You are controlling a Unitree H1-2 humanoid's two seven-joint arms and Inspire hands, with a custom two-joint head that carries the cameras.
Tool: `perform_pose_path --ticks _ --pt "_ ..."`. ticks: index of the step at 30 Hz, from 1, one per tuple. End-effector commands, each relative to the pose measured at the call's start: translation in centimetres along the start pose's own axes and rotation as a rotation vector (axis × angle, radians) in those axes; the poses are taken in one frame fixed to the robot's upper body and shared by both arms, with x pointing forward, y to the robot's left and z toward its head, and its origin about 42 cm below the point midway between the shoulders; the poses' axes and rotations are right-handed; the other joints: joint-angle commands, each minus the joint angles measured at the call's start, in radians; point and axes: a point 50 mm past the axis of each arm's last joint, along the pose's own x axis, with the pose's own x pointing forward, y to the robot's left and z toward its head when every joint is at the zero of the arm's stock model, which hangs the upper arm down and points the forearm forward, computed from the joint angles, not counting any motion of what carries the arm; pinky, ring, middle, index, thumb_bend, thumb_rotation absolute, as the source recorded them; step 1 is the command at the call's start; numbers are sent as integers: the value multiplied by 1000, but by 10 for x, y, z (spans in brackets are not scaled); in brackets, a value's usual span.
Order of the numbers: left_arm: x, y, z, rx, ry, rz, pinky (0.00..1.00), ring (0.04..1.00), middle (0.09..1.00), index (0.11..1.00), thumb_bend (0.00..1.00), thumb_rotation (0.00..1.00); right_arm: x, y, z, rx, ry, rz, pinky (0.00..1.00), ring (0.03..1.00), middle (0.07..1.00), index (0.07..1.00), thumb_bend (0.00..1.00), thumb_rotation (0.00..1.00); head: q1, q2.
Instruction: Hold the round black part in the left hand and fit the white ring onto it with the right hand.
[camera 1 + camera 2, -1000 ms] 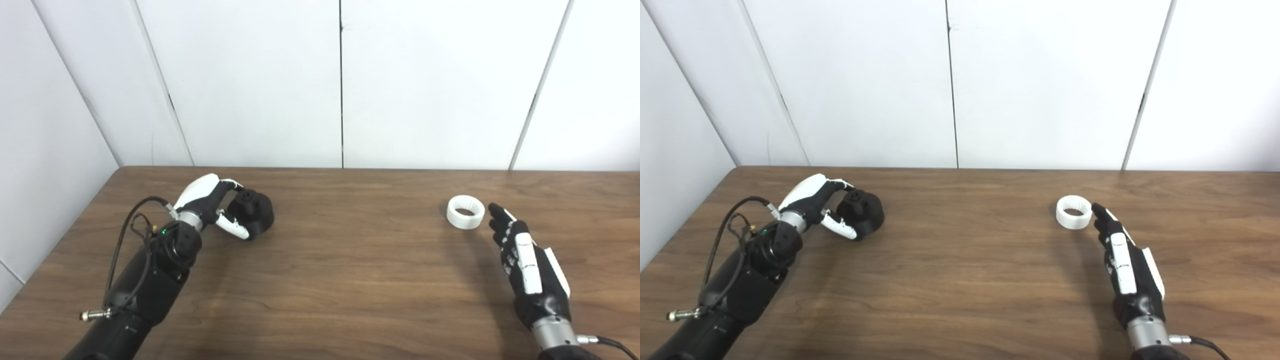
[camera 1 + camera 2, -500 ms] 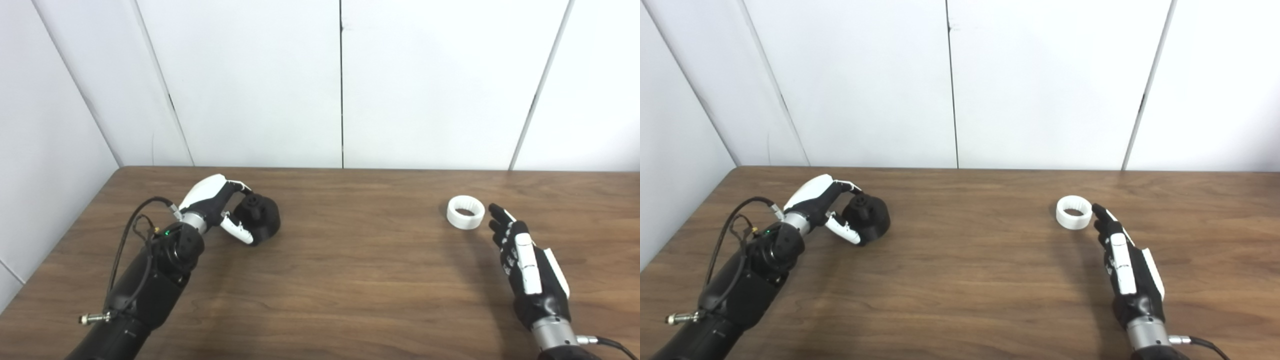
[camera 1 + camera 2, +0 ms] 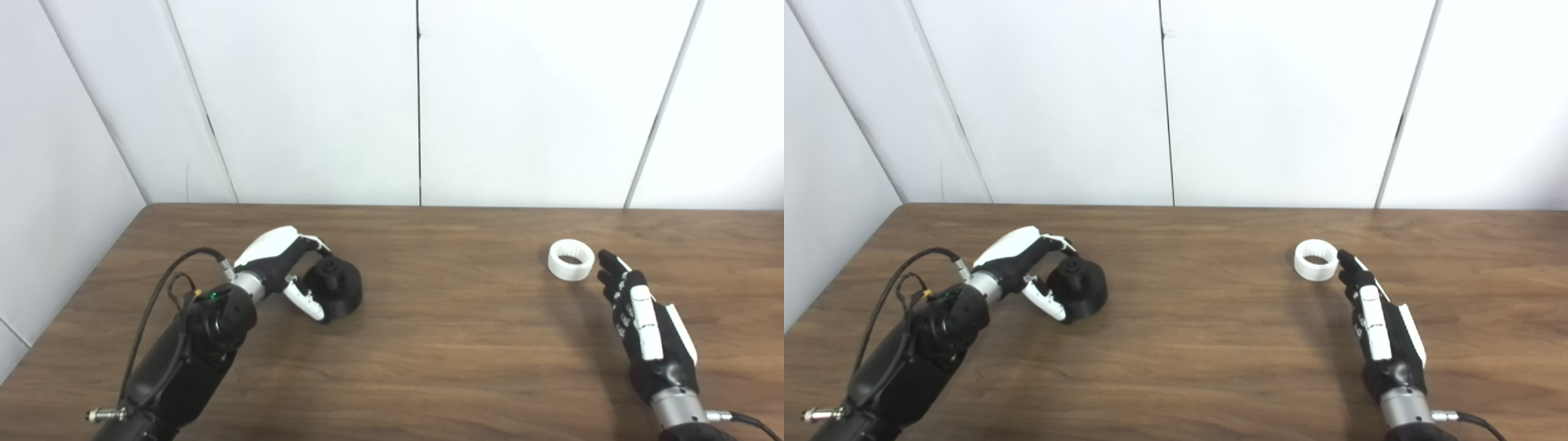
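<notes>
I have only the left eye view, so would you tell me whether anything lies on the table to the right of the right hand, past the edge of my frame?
Observer: The right eye view shows a further strip of the table beyond the right hand, and it is bare wood only.
Operator: Thank you. Do the fingertips touch the white ring? I see a sliver of wood between them.
Observer: In the right eye view the fingertips meet the outline of the white ring with no wood between them, so contact cannot be settled.
</notes>
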Motion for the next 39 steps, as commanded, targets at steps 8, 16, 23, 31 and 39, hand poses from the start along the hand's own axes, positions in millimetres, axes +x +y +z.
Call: perform_pose_path --ticks 8,16,23,31,39 --pt "-17 4 34 49 -131 25 880 965 892 646 878 134 9 3 20 13 -83 12 1000 963 951 897 515 1000 2 4" --pt "-29 -18 69 78 -237 -38 834 974 905 655 875 138 9 4 19 21 -81 16 1000 970 949 897 510 1000 -3 8" --pt "-35 -36 89 76 -303 -86 843 982 916 658 879 147 8 5 22 12 -79 6 1000 963 948 894 526 1000 -9 12" --pt "-42 -55 105 51 -371 -111 846 991 926 660 865 161 6 5 24 2 -71 6 1000 957 951 895 521 1000 -15 22" --pt "-46 -73 116 24 -440 -128 834 993 928 648 878 157 6 5 27 0 -72 9 1000 962 954 905 534 1000 -25 29"
